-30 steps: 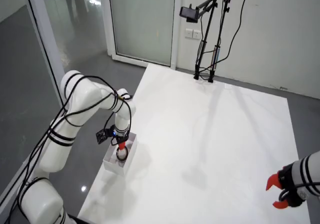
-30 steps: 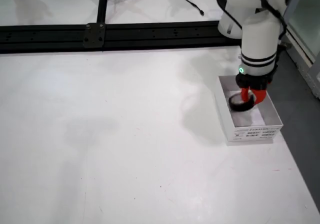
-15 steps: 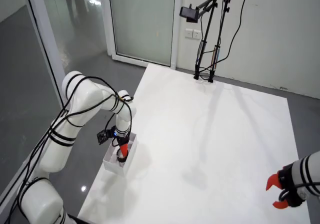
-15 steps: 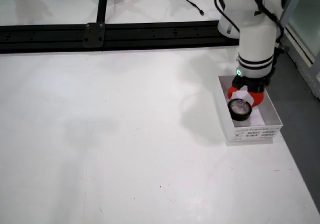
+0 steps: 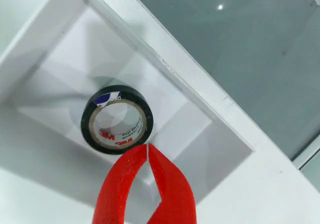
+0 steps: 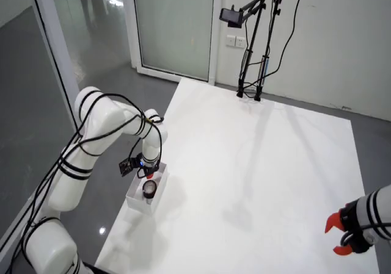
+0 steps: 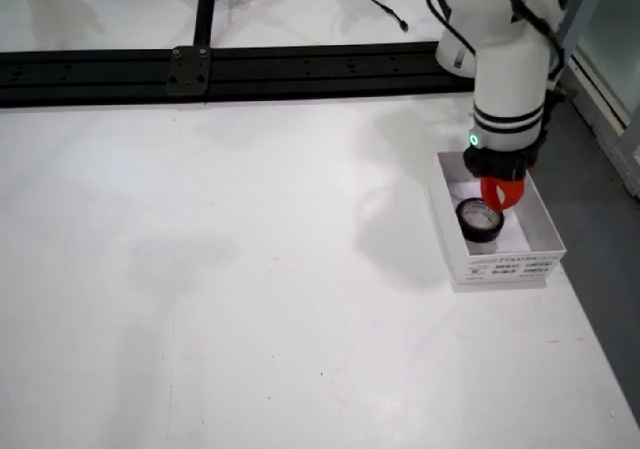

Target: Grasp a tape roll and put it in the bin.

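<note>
Up close, from the view riding on the end effector [image 5: 147, 146], its red tips meet together, empty, just above the black tape roll [image 5: 117, 119] lying inside the white bin [image 5: 150, 39]. From the side view, roll [image 7: 481, 220] rests in bin [image 7: 505, 266] on the bench [image 7: 250, 269].

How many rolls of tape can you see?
1. The black tape roll lies inside the white bin, just beyond the shut red gripper. No others show anywhere.
</note>
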### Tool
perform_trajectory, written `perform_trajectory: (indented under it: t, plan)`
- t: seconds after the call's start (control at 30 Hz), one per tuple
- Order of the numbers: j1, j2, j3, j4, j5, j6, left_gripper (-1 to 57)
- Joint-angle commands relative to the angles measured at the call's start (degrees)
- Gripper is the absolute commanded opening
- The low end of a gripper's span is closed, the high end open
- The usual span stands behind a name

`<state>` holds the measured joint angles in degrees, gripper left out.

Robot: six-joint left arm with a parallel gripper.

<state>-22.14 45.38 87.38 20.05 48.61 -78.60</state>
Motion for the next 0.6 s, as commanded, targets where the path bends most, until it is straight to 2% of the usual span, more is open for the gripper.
perform_trajectory:
  t: [0.03,0.33,0.6]
  plan:
    - [-5.02,-11.98,-0.02,0.69,11.77,0.38,-0.6]
    - [-11.70,-24.64,-0.02,1.40,21.17,0.38,-0.6]
    - [-19.08,-33.43,-0.02,1.22,22.49,0.38,-0.6]
